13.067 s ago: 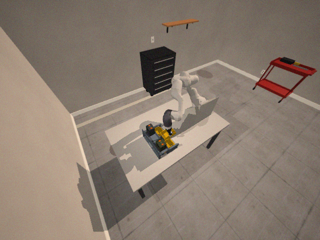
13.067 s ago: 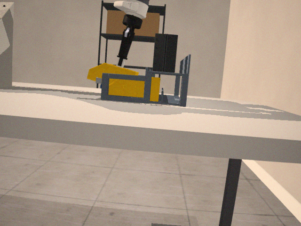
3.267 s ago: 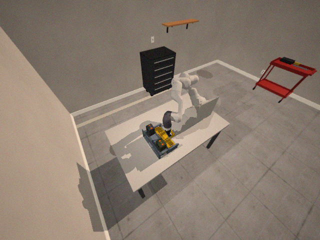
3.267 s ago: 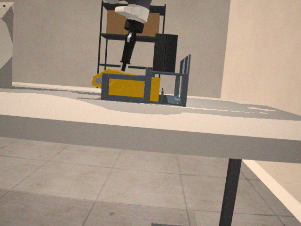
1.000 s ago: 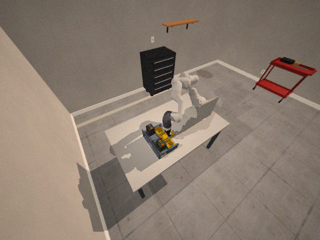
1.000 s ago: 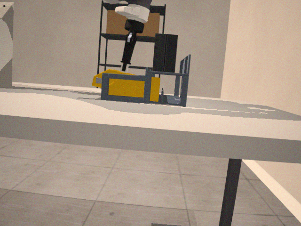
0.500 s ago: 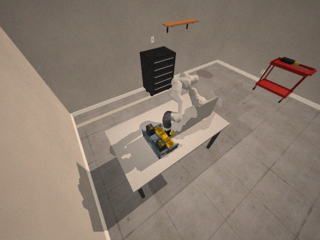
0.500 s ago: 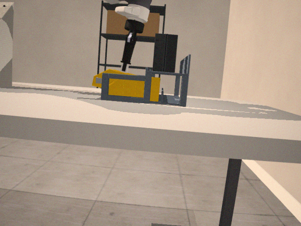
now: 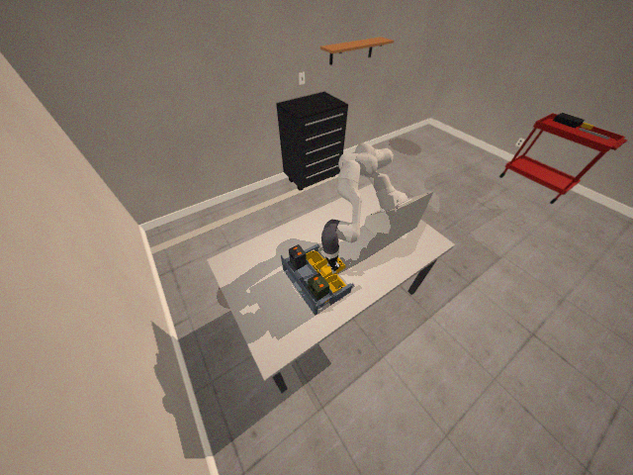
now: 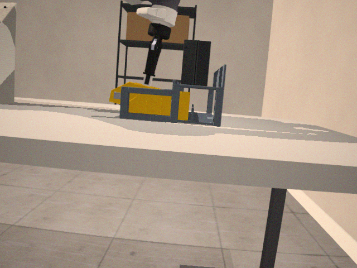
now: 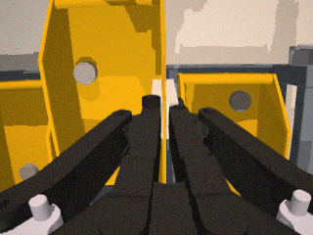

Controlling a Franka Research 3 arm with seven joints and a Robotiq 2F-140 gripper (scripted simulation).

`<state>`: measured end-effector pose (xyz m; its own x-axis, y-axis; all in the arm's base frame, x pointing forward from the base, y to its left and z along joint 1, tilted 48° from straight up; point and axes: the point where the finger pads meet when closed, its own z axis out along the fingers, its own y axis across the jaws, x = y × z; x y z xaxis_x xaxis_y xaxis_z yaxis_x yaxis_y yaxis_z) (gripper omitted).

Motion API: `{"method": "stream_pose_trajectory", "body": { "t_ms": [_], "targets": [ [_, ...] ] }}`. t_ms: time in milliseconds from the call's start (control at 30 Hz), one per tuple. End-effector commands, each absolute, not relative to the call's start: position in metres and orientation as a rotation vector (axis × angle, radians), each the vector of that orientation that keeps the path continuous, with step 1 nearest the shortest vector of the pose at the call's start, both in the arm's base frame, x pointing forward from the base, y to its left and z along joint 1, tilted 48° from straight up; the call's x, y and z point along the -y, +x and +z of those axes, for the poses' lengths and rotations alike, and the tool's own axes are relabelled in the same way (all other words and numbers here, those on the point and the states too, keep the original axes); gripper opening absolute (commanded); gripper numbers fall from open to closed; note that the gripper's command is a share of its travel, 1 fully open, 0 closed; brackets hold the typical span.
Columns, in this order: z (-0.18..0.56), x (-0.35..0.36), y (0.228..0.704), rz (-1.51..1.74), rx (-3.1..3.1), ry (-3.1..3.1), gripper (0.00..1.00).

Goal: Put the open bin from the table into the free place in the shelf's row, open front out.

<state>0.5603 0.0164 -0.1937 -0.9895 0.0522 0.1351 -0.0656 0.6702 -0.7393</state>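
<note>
The grey shelf rack point(image 9: 314, 280) stands on the white table with a row of yellow open bins in it. In the wrist view one yellow bin point(image 11: 105, 59) reaches out past the shelf's front lip, farther than its neighbours, with a grey round part point(image 11: 85, 72) in it. My gripper point(image 11: 162, 93) comes down from above and is shut on this bin's thin right side wall. From the side, the bin point(image 10: 144, 99) sticks out of the rack's front point(image 10: 173, 100) with its top edge slightly tilted, and the gripper point(image 10: 146, 80) sits on it.
A neighbouring bin point(image 11: 231, 114) sits in the rack to the right and another point(image 11: 20, 140) to the left, each with a grey part. Two dark boxes point(image 9: 296, 252) stand on the rack's upper board. A grey upright panel point(image 9: 406, 212) stands beside the arm on the table.
</note>
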Motion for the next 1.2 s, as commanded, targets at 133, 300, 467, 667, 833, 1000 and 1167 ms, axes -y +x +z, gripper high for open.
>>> {"method": "stream_pose_trajectory", "body": {
  "t_ms": [133, 300, 467, 667, 833, 1000, 1167],
  "targets": [
    [-0.1924, -0.0187, 0.5637, 1.223, 2.744, 0.019, 0.00],
    [-0.1924, -0.0187, 0.5637, 1.223, 2.744, 0.019, 0.00],
    [-0.1924, -0.0187, 0.5639, 1.223, 2.744, 0.020, 0.00],
    [-0.1924, -0.0188, 0.5646, 1.223, 2.745, 0.020, 0.00],
    [-0.1926, -0.0188, 0.5661, 1.224, 2.748, 0.022, 0.00],
    [-0.1928, -0.0189, 0.5684, 1.226, 2.751, 0.024, 0.00],
    [-0.1931, -0.0190, 0.5706, 1.227, 2.754, 0.026, 0.00]
  ]
}}
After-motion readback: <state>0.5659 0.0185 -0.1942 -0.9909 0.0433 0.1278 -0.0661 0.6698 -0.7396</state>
